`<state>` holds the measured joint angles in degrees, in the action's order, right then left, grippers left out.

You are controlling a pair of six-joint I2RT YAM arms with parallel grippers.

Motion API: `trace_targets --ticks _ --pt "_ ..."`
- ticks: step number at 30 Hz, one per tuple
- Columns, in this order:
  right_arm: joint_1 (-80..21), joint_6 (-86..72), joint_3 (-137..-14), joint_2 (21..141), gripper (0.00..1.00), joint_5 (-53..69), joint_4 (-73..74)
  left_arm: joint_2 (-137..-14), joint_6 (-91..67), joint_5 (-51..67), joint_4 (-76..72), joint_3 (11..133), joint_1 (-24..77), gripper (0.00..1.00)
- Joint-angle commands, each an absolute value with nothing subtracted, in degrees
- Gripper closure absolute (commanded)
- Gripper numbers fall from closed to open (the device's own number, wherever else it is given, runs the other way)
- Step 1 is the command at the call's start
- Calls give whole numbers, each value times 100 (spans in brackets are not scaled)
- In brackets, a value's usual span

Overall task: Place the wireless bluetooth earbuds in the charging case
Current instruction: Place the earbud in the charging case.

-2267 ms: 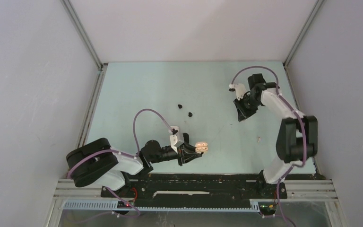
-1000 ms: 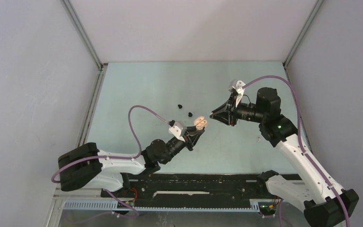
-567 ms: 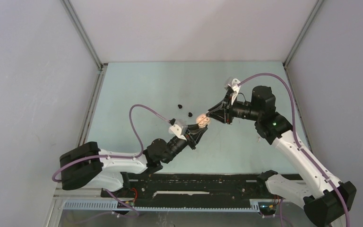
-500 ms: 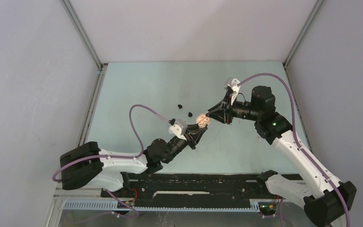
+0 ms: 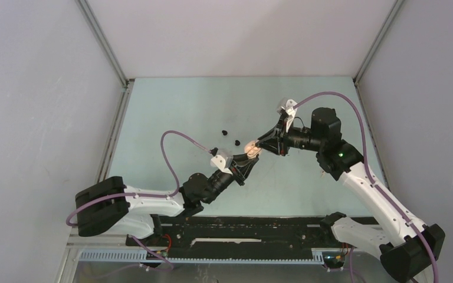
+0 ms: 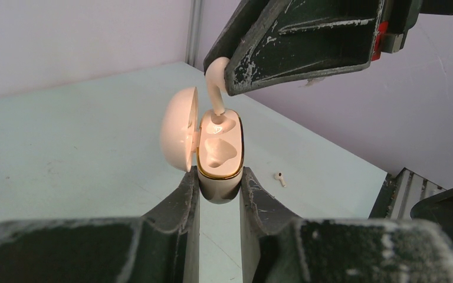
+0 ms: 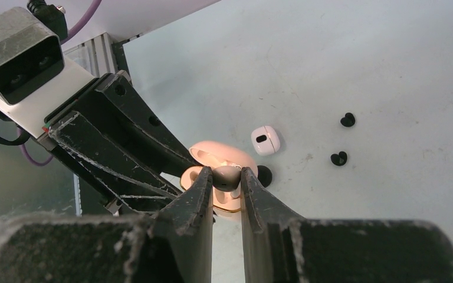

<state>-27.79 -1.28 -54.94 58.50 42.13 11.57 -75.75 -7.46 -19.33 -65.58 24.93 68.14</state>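
Right hand (image 7: 226, 177), clamping an earbud (image 6: 214, 82), has reached the case (image 6: 219, 154) clamped in left hand (image 6: 219, 183), near black buds (image 7: 347, 119).

Probably a robotics lab cell: pale green worktop (image 5: 177, 106) boxed in by plain grey panels (image 5: 35, 106) on aluminium rails (image 5: 103, 41), slotted cable duct (image 5: 118, 255) along the near edge.

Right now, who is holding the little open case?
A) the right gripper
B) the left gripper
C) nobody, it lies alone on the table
B: the left gripper is shut on the open charging case, clamped between its fingers, while the right gripper pinches a cream earbud with its stem at the case's socket.
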Motion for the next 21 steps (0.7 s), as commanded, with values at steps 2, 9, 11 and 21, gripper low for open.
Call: trace_targets --ticks 2,9,11,21 --pt "-2851 -12 -5739 5880 100 4073 1067 -7559 -692 -2045 -6984 2654 6855 100" --pt "-2961 269 -5733 5898 100 3869 1150 -7541 -725 -2044 -7055 2637 6855 100" --pt "-3021 388 -5744 5894 100 3818 1193 -7533 -734 -2040 -7060 2637 6855 100" --pt "-3185 711 -5739 5884 100 3604 1358 -7613 -751 -2221 -7218 2628 6855 100"
